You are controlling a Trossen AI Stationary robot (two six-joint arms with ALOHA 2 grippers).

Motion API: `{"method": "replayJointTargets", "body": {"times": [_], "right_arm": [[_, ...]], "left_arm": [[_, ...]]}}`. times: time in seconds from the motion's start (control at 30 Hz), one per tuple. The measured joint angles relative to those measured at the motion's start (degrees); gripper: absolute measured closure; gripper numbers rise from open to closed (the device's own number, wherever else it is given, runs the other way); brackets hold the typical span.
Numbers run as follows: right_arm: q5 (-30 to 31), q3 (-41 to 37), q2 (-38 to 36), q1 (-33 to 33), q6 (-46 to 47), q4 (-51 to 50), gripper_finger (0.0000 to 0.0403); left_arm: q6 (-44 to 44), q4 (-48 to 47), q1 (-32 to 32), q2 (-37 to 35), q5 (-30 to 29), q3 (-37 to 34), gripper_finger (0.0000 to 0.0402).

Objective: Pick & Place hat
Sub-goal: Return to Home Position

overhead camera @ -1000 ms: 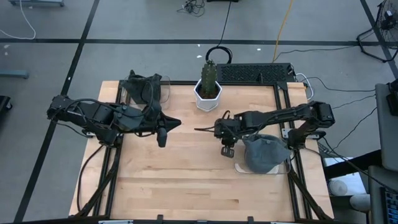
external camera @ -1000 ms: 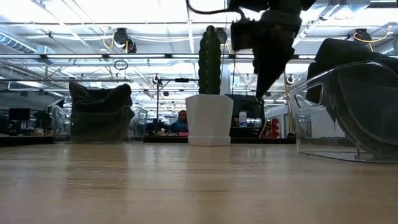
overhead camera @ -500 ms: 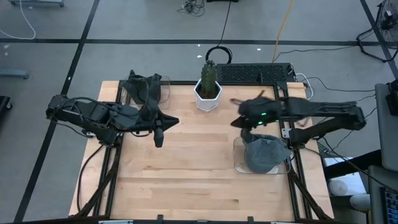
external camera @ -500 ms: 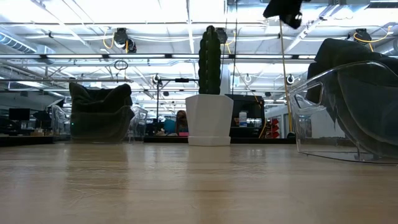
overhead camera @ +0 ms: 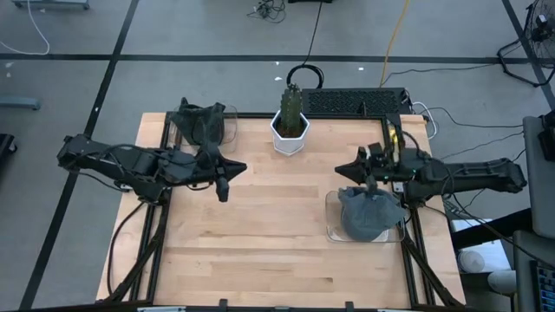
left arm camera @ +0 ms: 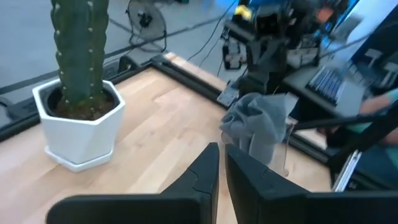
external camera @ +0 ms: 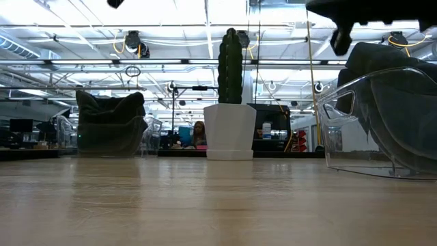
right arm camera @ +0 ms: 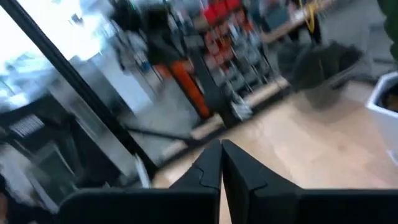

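Note:
A grey hat (overhead camera: pixel 368 213) sits crumpled in a clear bin (overhead camera: pixel 333 227) near the table's right edge; it also shows in the left wrist view (left arm camera: pixel 257 120). A second, dark hat (overhead camera: pixel 199 123) fills another clear bin at the far left. My right gripper (overhead camera: pixel 347 170) is shut. It hangs in the air over the grey hat's far-left side and points toward the table's left. My left gripper (overhead camera: pixel 238 168) is also shut and hovers left of centre, pointing right. Its fingers (left arm camera: pixel 221 155) aim between the cactus and the grey hat.
A cactus in a white hexagonal pot (overhead camera: pixel 290 128) stands at the middle of the far edge. Bare wood (overhead camera: pixel 269 234) spreads across the centre and near side. A black frame rail (overhead camera: pixel 392 139) runs along the right side, with cables beyond.
My right gripper has pulled back from low over the table's centre toward the right edge, rising and swinging round until it hangs over the grey hat's bin. My left arm has drawn back a little toward the left. Neither hat has moved.

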Motion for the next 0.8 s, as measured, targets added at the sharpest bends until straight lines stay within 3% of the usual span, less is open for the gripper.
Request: {"method": "replayJointTargets", "body": {"times": [0.23, 0.5, 0.8], "right_arm": [[4.2, -15.3, -4.8, 0.0, 1.3, 21.9, 0.0403], [5.8, -28.0, -7.4, 0.0, 7.1, 45.0, 0.0403], [11.9, -28.6, -8.5, 0.0, 7.7, 45.5, 0.0403]], "left_arm": [[-1.2, 16.4, 0.0, -7.3, -0.2, -14.2, 0.0366], [-1.4, 19.2, 0.0, -12.8, -2.0, -20.3, 0.0366], [0.4, 18.7, 0.0, -17.8, -2.1, -23.1, 0.0366]]}}
